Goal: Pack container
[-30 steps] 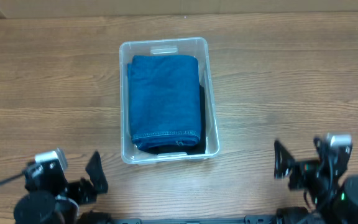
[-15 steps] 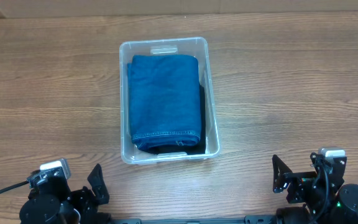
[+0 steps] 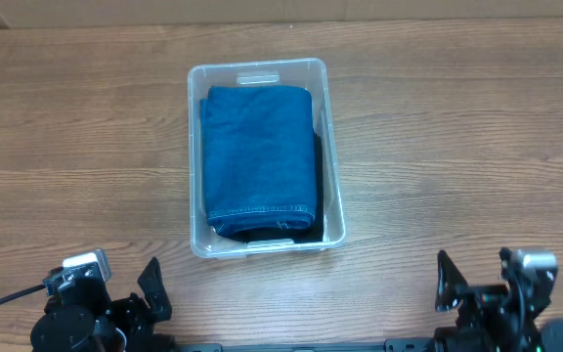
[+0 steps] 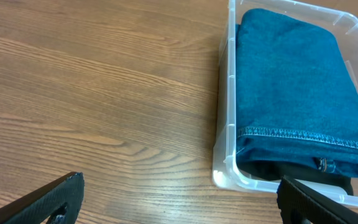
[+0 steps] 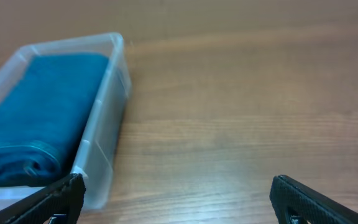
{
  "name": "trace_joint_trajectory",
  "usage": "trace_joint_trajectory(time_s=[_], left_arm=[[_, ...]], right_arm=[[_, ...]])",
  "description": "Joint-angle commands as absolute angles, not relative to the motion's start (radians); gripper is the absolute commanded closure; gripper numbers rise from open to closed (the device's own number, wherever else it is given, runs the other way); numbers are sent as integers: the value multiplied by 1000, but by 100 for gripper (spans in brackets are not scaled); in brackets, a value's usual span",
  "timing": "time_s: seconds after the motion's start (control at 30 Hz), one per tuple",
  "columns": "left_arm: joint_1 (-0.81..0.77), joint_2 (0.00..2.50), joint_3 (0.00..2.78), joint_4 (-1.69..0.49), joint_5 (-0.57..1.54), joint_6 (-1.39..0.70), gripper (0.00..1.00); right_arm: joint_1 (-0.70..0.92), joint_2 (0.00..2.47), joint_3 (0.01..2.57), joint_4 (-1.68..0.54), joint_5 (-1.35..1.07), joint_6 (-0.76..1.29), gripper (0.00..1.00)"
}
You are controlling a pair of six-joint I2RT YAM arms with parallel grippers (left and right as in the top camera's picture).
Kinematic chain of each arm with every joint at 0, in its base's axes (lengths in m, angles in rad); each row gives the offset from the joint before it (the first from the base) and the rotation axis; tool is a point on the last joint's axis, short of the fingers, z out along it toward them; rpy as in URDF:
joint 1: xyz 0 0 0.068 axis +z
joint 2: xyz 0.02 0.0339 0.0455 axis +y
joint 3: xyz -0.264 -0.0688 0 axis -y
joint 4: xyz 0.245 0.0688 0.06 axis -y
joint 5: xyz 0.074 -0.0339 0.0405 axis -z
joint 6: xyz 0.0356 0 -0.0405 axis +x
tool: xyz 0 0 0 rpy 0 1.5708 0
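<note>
The right claw (image 5: pixel 178 182) is backing off, gaping empty like the left claw (image 4: pixel 179 185), leaving folded blue denim (image 3: pixel 260 156) in the clear rectangular plastic container (image 3: pixel 332 147), seemingly packed.

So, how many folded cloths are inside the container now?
2: a blue denim cloth on top, and a black cloth under it, showing at the near end of the container. More may be hidden beneath.

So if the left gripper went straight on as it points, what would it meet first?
Probably the near corner of the container, in line with one finger of the left gripper; between its open fingers lies bare table. Depth is unclear.
</note>
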State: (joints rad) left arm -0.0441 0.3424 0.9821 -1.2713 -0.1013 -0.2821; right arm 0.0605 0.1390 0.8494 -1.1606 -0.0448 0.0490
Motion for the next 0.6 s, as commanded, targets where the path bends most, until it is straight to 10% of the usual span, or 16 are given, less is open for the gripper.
trace_joint_trajectory(time_s=[0.0, 0.3, 0.57], left_arm=[[-46, 339, 977, -1269, -114, -292, 0], [-46, 339, 977, -1269, -114, -292, 0], [-46, 339, 977, -1269, -114, -292, 0]], right_arm=[[61, 4, 754, -1118, -62, 44, 0], [63, 4, 170, -262, -63, 19, 0], [64, 10, 39, -144, -54, 19, 0]])
